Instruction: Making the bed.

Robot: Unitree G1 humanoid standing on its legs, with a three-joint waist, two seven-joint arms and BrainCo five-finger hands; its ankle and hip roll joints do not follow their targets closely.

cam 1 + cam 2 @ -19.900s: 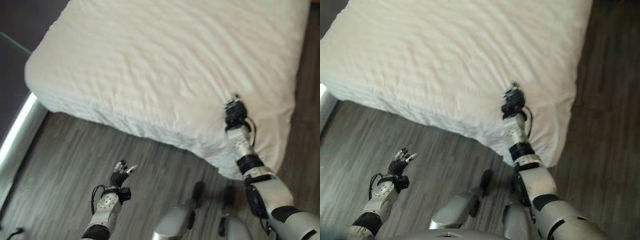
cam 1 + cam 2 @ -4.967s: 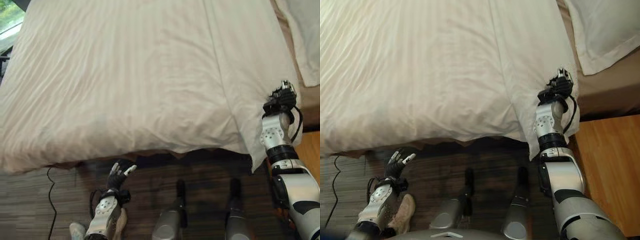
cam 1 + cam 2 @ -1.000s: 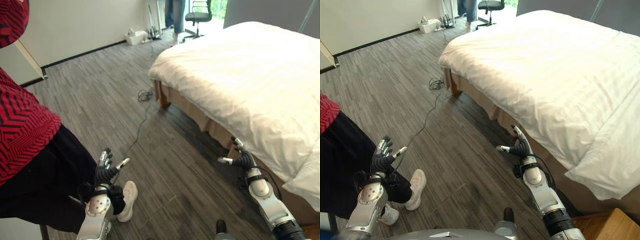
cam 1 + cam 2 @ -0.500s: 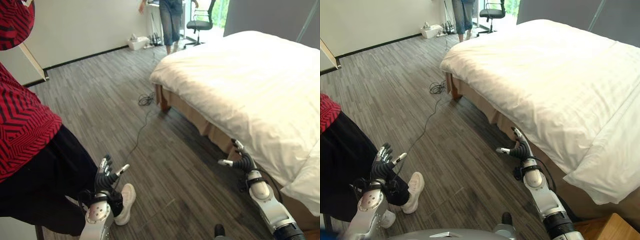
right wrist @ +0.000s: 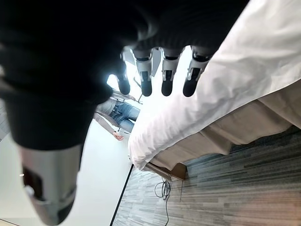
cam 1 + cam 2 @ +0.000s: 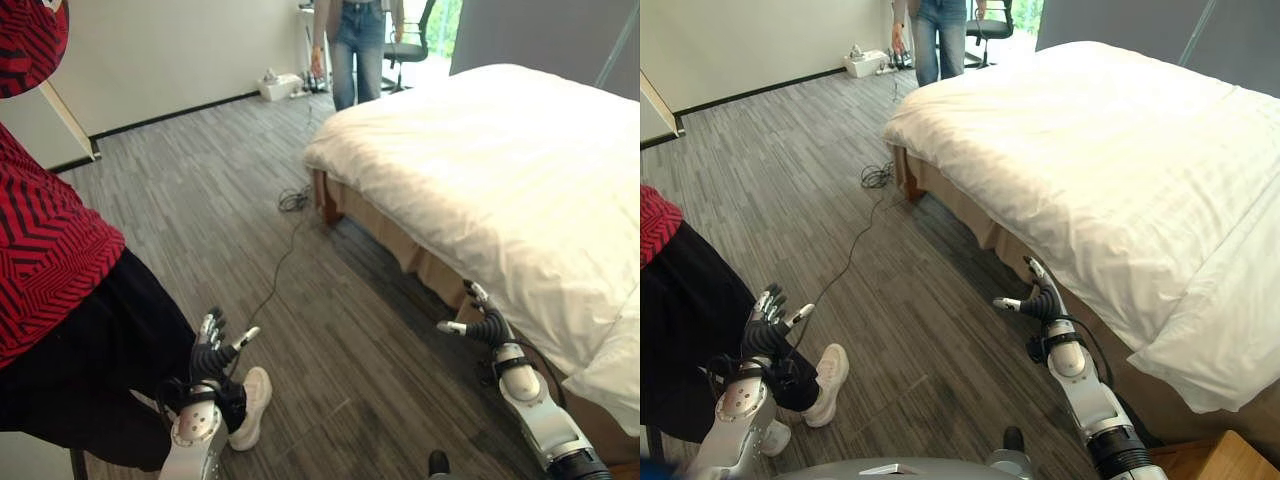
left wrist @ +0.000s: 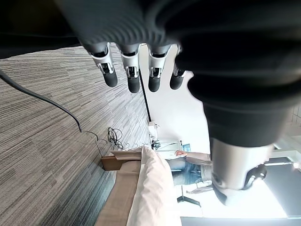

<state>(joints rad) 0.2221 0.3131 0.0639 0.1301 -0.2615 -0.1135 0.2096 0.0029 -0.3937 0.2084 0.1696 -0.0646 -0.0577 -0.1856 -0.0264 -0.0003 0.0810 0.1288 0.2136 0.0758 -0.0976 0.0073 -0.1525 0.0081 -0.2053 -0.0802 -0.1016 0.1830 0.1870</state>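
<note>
White duvet (image 6: 1110,150) lies smooth across the bed (image 6: 400,245), draping over the near long side, with a folded-over flap at the end on the robot's right. The beige bed base shows below the duvet's edge.

The right hand (image 6: 1040,298) is held over the grey wood-look floor (image 6: 220,180), just beside the bed's near side, forearm angled up toward it. Its fingers (image 5: 164,77) are extended and relaxed, thumb out to the side, holding nothing and touching neither duvet nor base.

The left hand (image 6: 208,350) is raised at the robot's left, well apart from the bed, palm toward the room. Its fingers (image 7: 129,75) are likewise straight and loosely spread, empty.

A person in a red patterned top (image 6: 45,250) and dark trousers stands close by the left hand, a white shoe (image 6: 250,400) on the floor near it. Another person in jeans (image 6: 357,50) stands past the far end of the bed, by an office chair (image 6: 410,45). A cord (image 6: 285,235) trails across the floor from the bed's corner.
</note>
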